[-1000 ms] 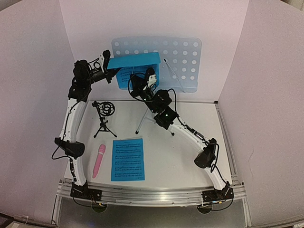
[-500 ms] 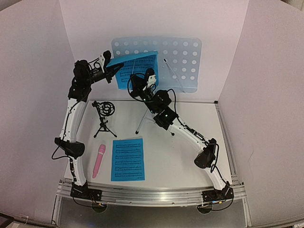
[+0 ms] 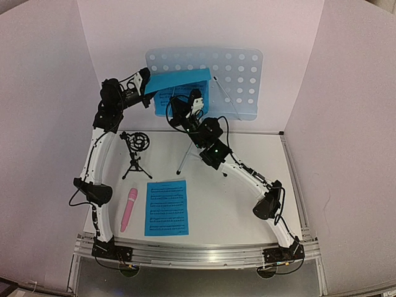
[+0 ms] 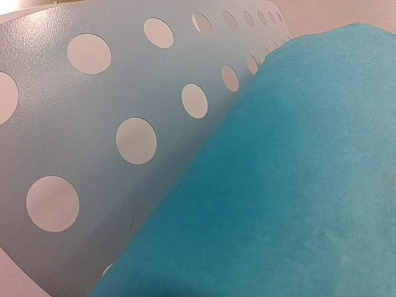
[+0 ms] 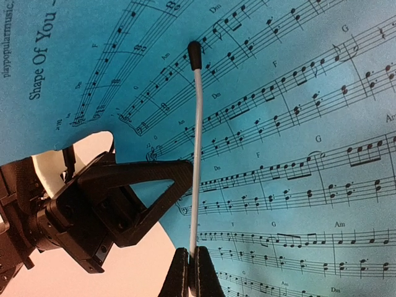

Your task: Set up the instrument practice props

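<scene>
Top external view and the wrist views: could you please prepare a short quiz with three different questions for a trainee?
1. True or false: the pink microphone lies inside the ring of the black mic stand.
2. The right pincer is shut on: A) the thin white rod; B) the pink microphone; C) a tripod leg.
3. Which pincer holds the curled blue sheet at the music stand?
Key: 1 false; 2 A; 3 the left pincer.
</scene>
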You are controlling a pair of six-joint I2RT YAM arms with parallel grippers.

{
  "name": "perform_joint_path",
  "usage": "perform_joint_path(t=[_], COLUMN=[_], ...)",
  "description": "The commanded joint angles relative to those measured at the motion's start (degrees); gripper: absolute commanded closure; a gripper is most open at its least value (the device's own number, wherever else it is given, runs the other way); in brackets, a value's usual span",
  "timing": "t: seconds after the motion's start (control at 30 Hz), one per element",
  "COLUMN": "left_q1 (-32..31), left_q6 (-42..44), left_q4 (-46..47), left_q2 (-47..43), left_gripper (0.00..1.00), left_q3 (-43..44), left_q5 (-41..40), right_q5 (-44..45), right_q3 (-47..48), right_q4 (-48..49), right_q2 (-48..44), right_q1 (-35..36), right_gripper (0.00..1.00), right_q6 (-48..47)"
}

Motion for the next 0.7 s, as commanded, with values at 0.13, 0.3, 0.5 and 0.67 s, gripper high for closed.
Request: perform_joint_path(t=[0.13,0.3,0.5,0.67], left_q1=[-0.07,-0.06,-0.13,-0.12], left_q6=[2.44,3.38,3.61,3.73], left_q4=[3.66,3.36,3.10,3.19], left_q2=[0.51,0.76,0.09,-0.17], left_gripper=[1.00,1.00,1.00,1.00], left_q3=[1.91,2.34,0.73,0.21], left_q5=[-3.05,-3.25,-3.07,-2.78], right_q5=[-1.58,-1.69,-1.13,0.01], right_q3=[0.12,0.24,-0.38,-0.55], right_q4=[0.97,0.97,0.97,0.97], right_q2=[-3.15,-3.00,-3.28,-3.17], right_q1=[1.39,1.35,1.28,1.30], right_gripper=[1.00,1.00,1.00,1.00], right_q6=[-0.51,-0.27,-0.40,0.41])
